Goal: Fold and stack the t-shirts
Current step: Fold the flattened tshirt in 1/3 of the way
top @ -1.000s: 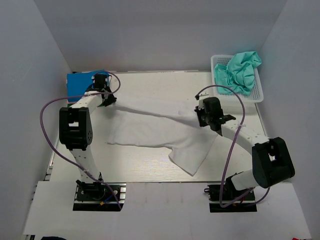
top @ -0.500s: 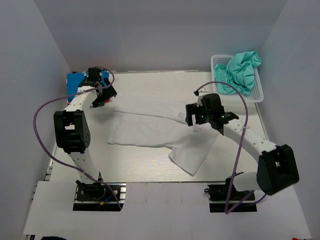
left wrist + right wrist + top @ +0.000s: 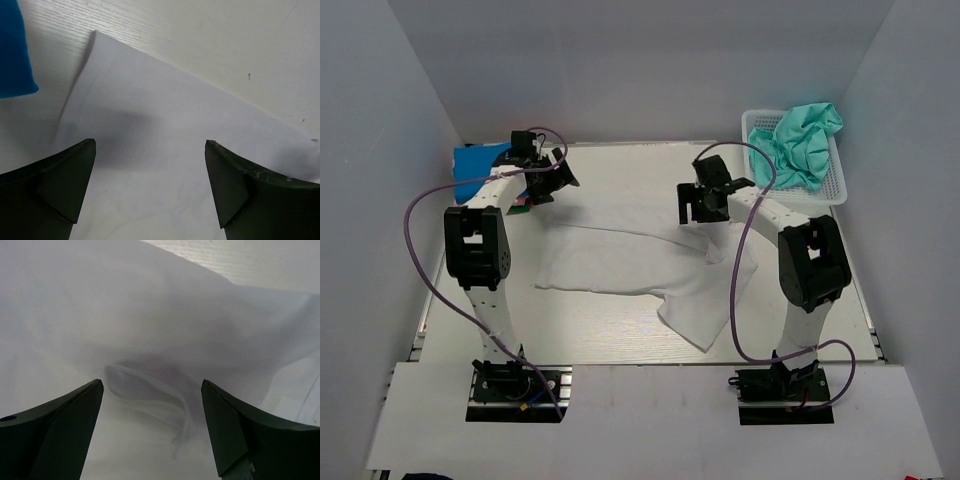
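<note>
The white t-shirt lies loosely spread across the middle of the table, with one flap reaching toward the front. My left gripper hovers open over its back left corner, nothing between the fingers. Over the shirt's back right part my right gripper is open too; a rumpled fold of white cloth lies below the jaws. A teal-green t-shirt is bunched in the basket. A folded blue t-shirt sits at the back left, and its edge shows in the left wrist view.
The white mesh basket stands at the back right corner. Bare pale table shows in front of the shirt and behind it. White walls close in the left, right and back sides.
Both grippers have opened and let go of the white t-shirt, which now lies slack on the table. Both have moved toward the back, the right one also to the left.
</note>
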Controlling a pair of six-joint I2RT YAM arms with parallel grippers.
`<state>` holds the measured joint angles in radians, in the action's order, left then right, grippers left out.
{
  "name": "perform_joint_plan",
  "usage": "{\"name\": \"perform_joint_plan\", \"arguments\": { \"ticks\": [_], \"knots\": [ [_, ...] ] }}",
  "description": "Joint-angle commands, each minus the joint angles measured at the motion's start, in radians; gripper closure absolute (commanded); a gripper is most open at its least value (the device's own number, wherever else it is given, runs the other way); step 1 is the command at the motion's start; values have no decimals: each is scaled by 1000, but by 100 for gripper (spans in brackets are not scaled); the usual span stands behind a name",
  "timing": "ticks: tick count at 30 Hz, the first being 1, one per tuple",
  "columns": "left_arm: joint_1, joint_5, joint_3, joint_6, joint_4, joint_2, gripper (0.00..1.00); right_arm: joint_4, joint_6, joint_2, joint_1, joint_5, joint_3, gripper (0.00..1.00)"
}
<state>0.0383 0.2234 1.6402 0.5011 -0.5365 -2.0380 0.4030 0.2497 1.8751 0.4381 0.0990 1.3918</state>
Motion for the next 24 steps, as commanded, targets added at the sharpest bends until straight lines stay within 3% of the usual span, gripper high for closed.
{"name": "perform_joint_plan", "arguments": {
  "ticks": [1, 3, 9, 10, 11, 12, 14, 18, 24],
  "knots": [
    [5, 50, 9, -21, 6, 12, 0, 72, 20, -10, -15, 70, -22, 15],
    [5, 36, -11, -32, -3, 3, 0, 68, 13, -8, -15, 77, -57, 17],
    [5, -1, -48, -32, 7, -7, 0, 54, -26, 5, -21, 16, -108, 35],
    [5, -1, -48, -32, 7, -7, 0, 47, -30, 4, -21, 13, -111, 41],
    [5, -1, -48, -32, 7, -20, 0, 28, -29, -1, -21, 10, -120, 58],
    [5, -1, -48, -32, 7, -33, 0, 16, -32, -5, -22, 10, -125, 69],
    [5, -13, -48, -32, -2, -33, 0, -1, -47, -22, -18, 5, -137, 82],
    [5, -38, -48, -32, -11, -42, 0, -9, -99, -97, -12, -39, -192, 90],
    [5, -67, -48, -32, -31, -42, 0, 4, -156, -204, 36, -88, -310, 90]
  ]
}}
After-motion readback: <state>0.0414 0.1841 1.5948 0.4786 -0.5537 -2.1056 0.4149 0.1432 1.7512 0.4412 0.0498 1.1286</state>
